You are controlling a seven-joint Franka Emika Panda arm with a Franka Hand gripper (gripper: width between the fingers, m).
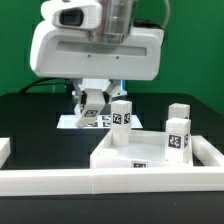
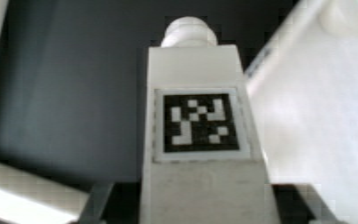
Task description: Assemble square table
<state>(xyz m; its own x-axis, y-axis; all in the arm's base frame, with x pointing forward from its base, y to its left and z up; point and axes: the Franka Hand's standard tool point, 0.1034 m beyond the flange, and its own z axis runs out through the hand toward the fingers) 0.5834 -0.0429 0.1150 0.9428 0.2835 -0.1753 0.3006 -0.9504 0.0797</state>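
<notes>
The exterior view looks level and low across the table (image 1: 30, 115) from just beyond its white rails (image 1: 100, 182), facing the arm (image 1: 95, 45) head-on at close range. The wrist view looks along the gripper, so near that one tagged leg (image 2: 201, 120) fills it. Both views share that leg (image 1: 92, 100).

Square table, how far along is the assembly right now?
Done: three legs are attached upright at the slab's corners. In hand: the fingers grip a fourth leg above the marker board. Left: mounting that leg.
</notes>
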